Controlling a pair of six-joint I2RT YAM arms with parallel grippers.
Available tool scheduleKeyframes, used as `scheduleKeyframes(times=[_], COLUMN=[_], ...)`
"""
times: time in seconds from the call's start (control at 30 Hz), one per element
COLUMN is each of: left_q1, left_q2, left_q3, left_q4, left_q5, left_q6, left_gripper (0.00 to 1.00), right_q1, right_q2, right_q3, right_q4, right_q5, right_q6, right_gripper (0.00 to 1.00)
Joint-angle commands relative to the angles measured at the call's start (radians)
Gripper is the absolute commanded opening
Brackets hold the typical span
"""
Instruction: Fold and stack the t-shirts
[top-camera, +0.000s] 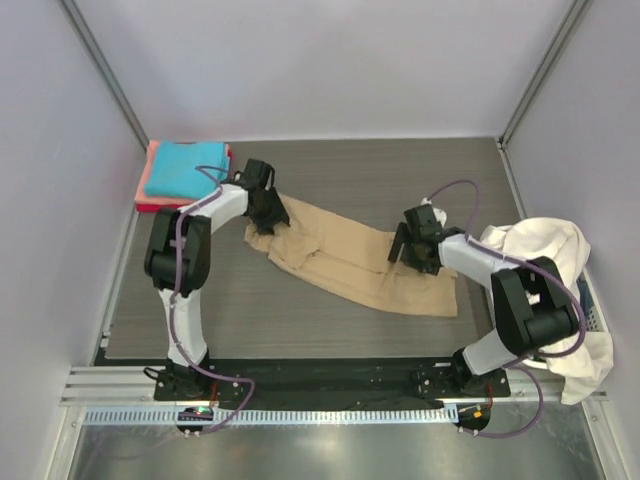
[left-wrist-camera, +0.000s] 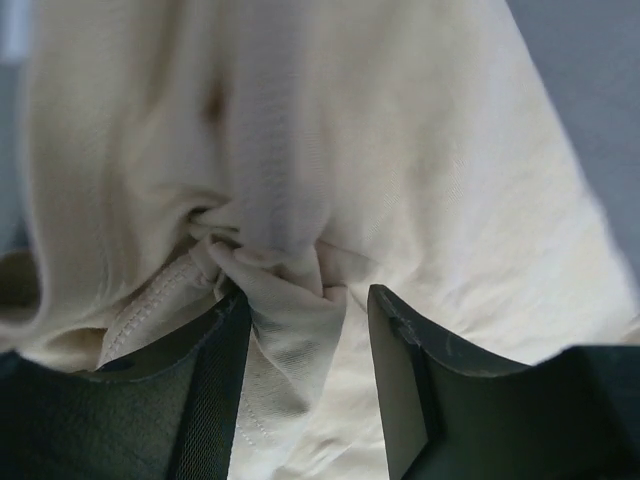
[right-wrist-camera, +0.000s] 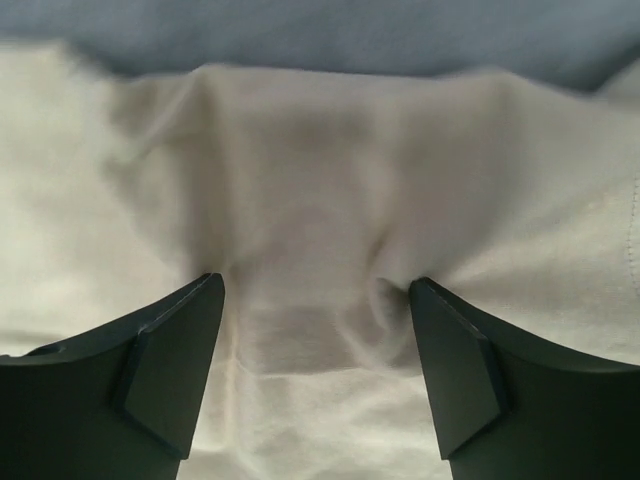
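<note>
On the tan t-shirt (top-camera: 345, 268), left end effector (left-wrist-camera: 308, 300) straddles a fold half-open, right end effector (right-wrist-camera: 315, 283) stands wide.

Nothing to read here: no print, tag, brand or number shows on the tan t-shirt (top-camera: 345, 265), and no lettering is legible anywhere else, near or far, in any of the views.

A t-shirt (top-camera: 350, 262) lies spread across the middle of the counter (top-camera: 400, 180). Folded t-shirts (top-camera: 185, 170) are stacked at the far left corner. More t-shirts (top-camera: 540, 245) lie heaped over the right edge.
</note>
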Motion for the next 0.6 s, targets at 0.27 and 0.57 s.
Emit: scheduleKeyframes(times=[0.27, 0.57], left_q1=[-0.098, -0.101], left_q2=[0.707, 0.448], left_q3=[1.038, 1.055], left_q4=[-0.116, 0.008], left_q5=[0.143, 0.261], left_q6=[-0.088, 0.118], left_gripper=[0.47, 0.61], right_q1=[0.724, 0.755], right_q2=[-0.115, -0.133], right_q3=[0.018, 0.340], right_q4=[-0.109, -0.334], right_q5=[-0.049, 0.124], right_q6=[0.468, 0.291], right_gripper=[0.88, 0.91])
